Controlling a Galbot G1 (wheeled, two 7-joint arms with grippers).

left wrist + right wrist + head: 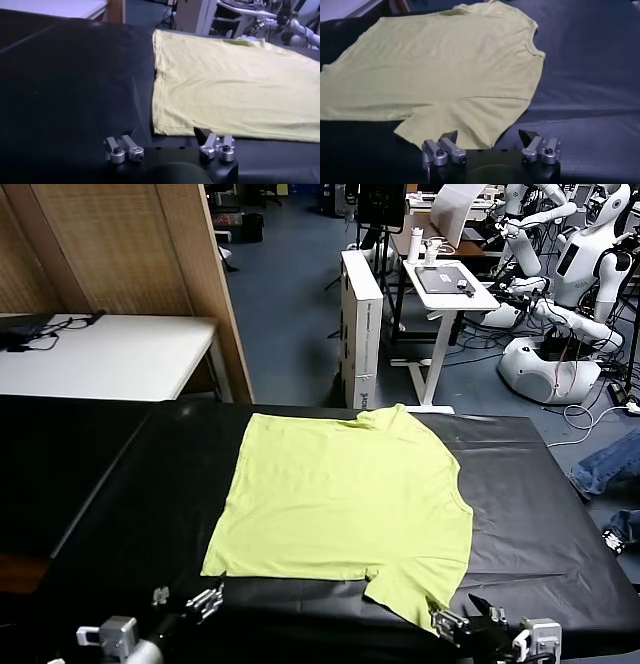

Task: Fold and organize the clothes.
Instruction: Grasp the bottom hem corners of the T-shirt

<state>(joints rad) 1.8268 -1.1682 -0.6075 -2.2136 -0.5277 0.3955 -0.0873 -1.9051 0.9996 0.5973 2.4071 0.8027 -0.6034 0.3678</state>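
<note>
The lime yellow-green T-shirt lies spread flat on the black table. Its hem is to the left, its neck to the right, and one short sleeve points at the near edge. It also shows in the left wrist view and the right wrist view. My left gripper is open and empty just before the near hem corner. My right gripper is open and empty just before the near sleeve. Neither touches the fabric.
A white table and a wooden partition stand at the back left. Beyond the table are a white box, a white stand and other robots. A person's leg in jeans shows at right.
</note>
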